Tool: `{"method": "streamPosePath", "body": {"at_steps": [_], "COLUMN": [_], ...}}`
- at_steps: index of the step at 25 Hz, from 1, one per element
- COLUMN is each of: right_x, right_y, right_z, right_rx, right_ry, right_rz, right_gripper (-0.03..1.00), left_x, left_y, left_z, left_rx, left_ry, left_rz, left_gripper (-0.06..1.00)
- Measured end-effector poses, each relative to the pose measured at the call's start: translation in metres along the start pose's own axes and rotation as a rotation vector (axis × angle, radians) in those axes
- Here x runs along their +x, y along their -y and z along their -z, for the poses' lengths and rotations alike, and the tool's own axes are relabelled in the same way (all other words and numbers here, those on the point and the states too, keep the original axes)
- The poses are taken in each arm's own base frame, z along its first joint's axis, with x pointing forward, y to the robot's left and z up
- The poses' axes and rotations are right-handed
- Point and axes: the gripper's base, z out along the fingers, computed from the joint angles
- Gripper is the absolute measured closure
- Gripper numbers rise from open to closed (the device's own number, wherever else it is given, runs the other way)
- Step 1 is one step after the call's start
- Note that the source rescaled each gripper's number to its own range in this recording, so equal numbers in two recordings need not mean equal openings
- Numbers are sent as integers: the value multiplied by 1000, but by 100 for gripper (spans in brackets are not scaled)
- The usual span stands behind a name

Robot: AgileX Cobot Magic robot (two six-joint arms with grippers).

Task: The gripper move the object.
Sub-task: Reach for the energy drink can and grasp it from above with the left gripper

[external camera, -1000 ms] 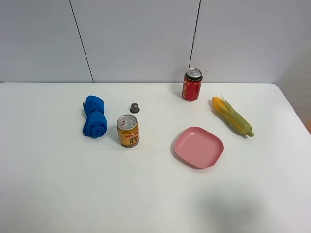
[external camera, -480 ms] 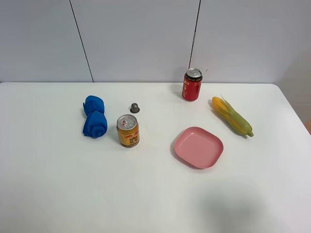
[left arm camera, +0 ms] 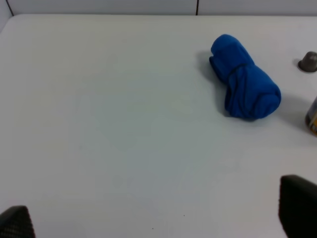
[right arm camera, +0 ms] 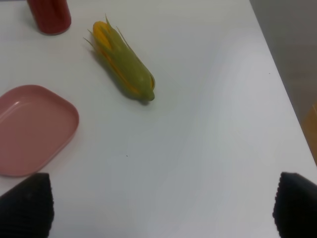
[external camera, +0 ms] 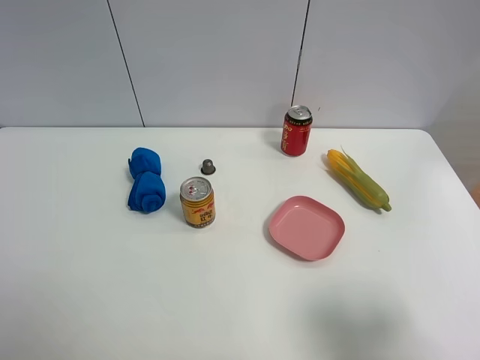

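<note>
Your yellow can [external camera: 197,202] stands upright on the white table [external camera: 97,285], a bit left of the middle. A rolled blue cloth [external camera: 145,180] lies just to its left. A small grey cap [external camera: 208,166] sits just behind it, on the far side. To the right you see a pink plate [external camera: 306,226]. A corn cob [external camera: 358,180] lies farther right, and a red can [external camera: 296,130] stands far back. Your left gripper [left arm camera: 156,218] has its fingers spread wide and holds nothing. It is over the table on the near side of the cloth. Your right gripper [right arm camera: 161,206] is spread wide too and holds nothing. It is on the near side of the corn.
</note>
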Motion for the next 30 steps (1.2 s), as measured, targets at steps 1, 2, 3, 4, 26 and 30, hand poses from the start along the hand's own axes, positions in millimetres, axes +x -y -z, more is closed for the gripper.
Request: {"method": "streamPosePath", "body": {"at_steps": [1,2,3,4,26,30], "right_x": [0,0,0,0,0,0], "right_y": [0,0,0,0,0,0], "right_z": [0,0,0,0,0,0], "right_rx": [0,0,0,0,0,0], "right_ry": [0,0,0,0,0,0], "right_rz": [0,0,0,0,0,0], "right_gripper": [-3,-3,-3,-3,-3,-3], "left_x": [0,0,0,0,-77,-111], "left_y": [0,0,0,0,10,11], "left_z": [0,0,0,0,-40,-77], "left_rx": [0,0,0,0,92,98], "left_ry": [0,0,0,0,-238,-335], "left_rz": [0,0,0,0,-51,-65], "left_gripper": [-6,-6,-6,-6,-6,-6]}}
